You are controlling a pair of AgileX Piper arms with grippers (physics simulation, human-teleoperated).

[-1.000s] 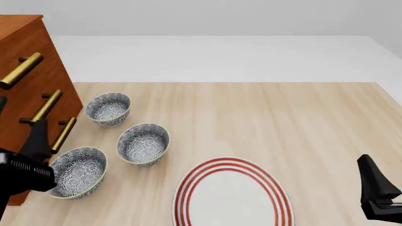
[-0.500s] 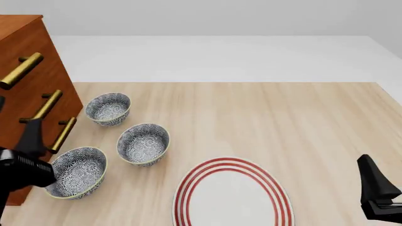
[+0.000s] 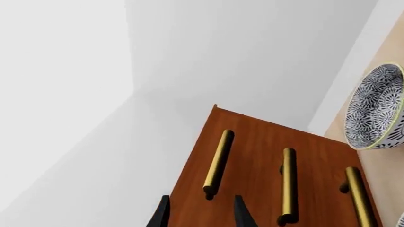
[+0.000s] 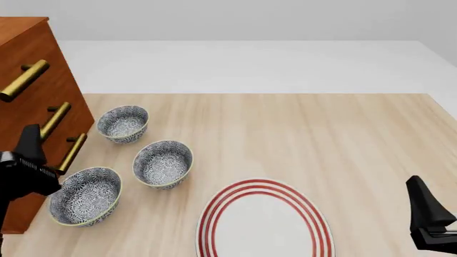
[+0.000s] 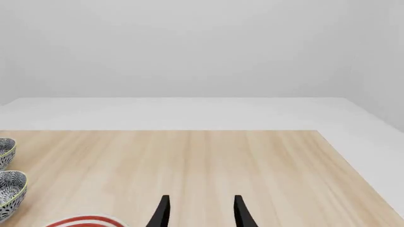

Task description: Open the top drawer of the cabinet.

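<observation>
1. The right gripper [image 4: 428,214] hovers at the table's [image 4: 321,134] near right edge, fingers parted, holding nothing.
2. The left gripper [image 3: 199,211], fingers apart and empty, faces the cabinet [image 4: 29,112].
3. At far left, the top drawer [image 3: 246,142] sits shut, its brass handle [image 3: 218,163] ungrasped.

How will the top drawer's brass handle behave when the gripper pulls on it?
The brass handle looks like a rigid round bar, so it probably will not flex. Its smooth surface may let the open left gripper slip. The tall cabinet seems heavy, so unlikely to tip.
</observation>
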